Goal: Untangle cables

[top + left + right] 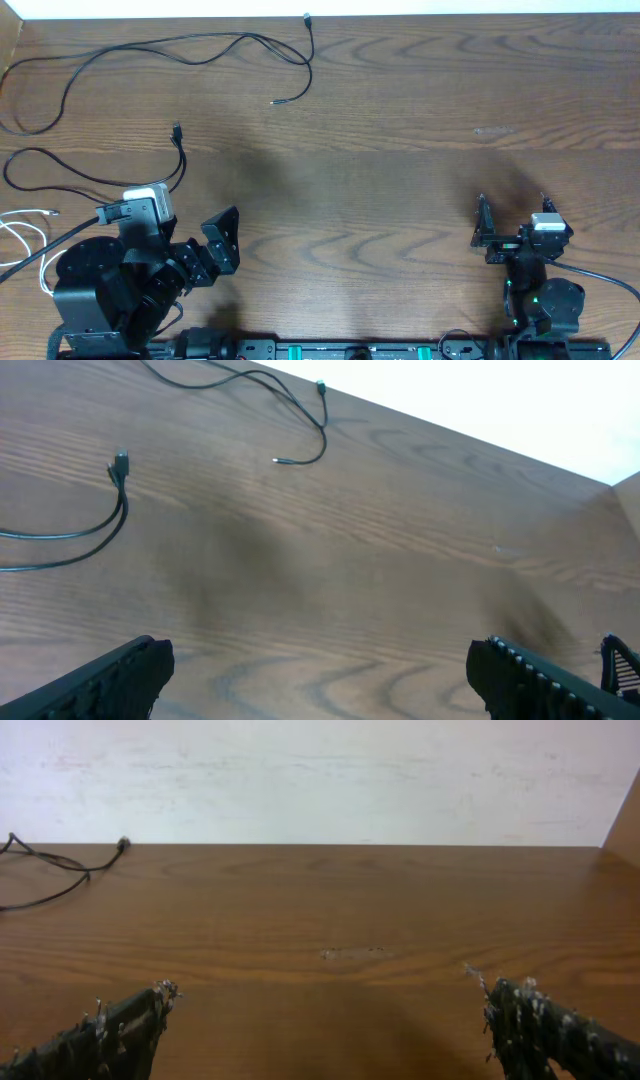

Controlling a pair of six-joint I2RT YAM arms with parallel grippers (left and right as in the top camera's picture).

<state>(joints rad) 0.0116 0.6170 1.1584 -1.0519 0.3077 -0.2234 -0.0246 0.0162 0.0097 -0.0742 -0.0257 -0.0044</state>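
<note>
Farthest left of the left fingers (222,238), at the worktop's (400,150) edge, lay the white cable (30,213), curled in loose loops close beside the left arm (95,290); whether it ran under that arm could not be told. Beyond the left fingers and a little to their left, the shorter black cable (184,160) swept in an open curve up to its plug. Farther beyond them, near the back edge, the longer black cable (245,36) wandered across, both its ends lying beyond and slightly right of the left fingers. No cable touched another in the overhead view, so by my reading little tangle remained. The left fingers were spread wide and held nothing. Well to their right, the right fingers (484,222) stood equally released and empty

All three cords looked light, thin and limp. They seemed likely to drag and slip rather than lift cleanly, and lying flat they would be awkward to pinch. The plug ends, thicker and stiff, seemed the best place to take hold

Only the overhead view showed the white cable. The left wrist view gave the plug (120,460) of the shorter black cable and the longer one's tips close up. The right wrist view caught just one black cable end (122,843) far left, probably the longer cable's
</note>
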